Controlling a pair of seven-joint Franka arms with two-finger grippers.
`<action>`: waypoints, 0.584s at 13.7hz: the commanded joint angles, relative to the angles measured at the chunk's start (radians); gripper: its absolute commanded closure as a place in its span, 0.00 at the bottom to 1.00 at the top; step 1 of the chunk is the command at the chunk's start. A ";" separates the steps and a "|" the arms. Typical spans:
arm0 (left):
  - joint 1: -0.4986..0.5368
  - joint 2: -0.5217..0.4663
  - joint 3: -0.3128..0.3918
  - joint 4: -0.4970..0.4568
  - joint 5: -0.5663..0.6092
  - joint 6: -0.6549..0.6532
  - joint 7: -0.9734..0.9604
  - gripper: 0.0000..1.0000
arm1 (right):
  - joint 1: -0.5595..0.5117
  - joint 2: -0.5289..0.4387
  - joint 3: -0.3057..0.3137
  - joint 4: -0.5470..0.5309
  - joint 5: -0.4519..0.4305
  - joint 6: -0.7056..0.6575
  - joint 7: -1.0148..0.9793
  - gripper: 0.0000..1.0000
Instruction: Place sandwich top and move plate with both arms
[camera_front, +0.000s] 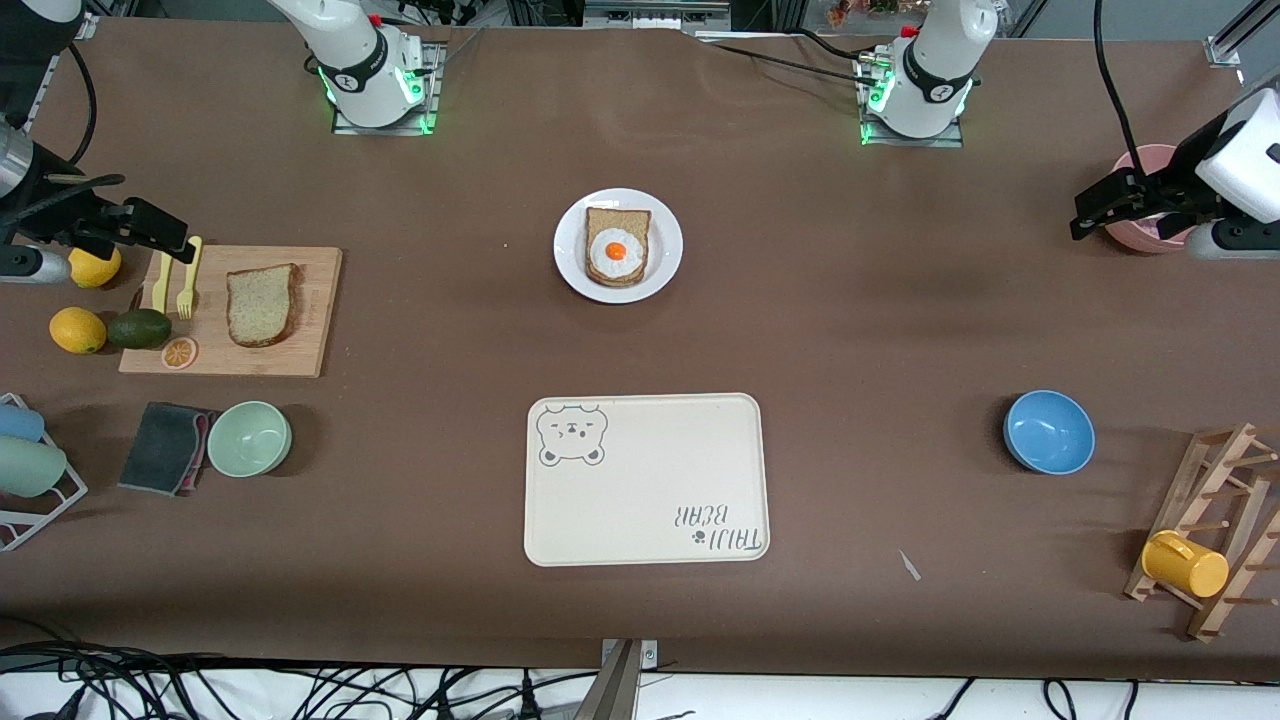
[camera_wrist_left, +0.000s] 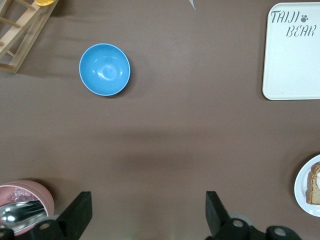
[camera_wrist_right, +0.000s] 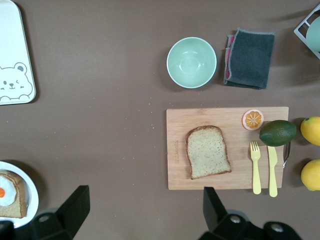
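So from my remote seat, taking the cream bear-printed tray as landmark: farther from the camera, the round white plate holds egg-topped bread. Toward the right arm's end, the speckled brown bread slice lies on a wooden cutting board. Left gripper and right gripper both hang with fingers apart, holding nothing.

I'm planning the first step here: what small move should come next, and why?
Probably lower the open right gripper onto the sandwich top lying on the cutting board. The egg slice on the plate is still uncovered, and the left gripper waits open.
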 joint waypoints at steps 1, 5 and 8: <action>-0.005 -0.001 0.002 -0.002 -0.003 0.008 0.007 0.00 | -0.014 0.000 0.011 0.010 -0.009 -0.005 -0.011 0.00; -0.005 -0.001 0.002 -0.002 -0.003 0.008 0.007 0.00 | -0.014 0.001 0.011 0.010 -0.009 -0.005 -0.012 0.00; -0.003 0.001 0.002 -0.002 -0.003 0.008 0.007 0.00 | -0.014 0.001 0.011 0.010 -0.009 -0.005 -0.014 0.00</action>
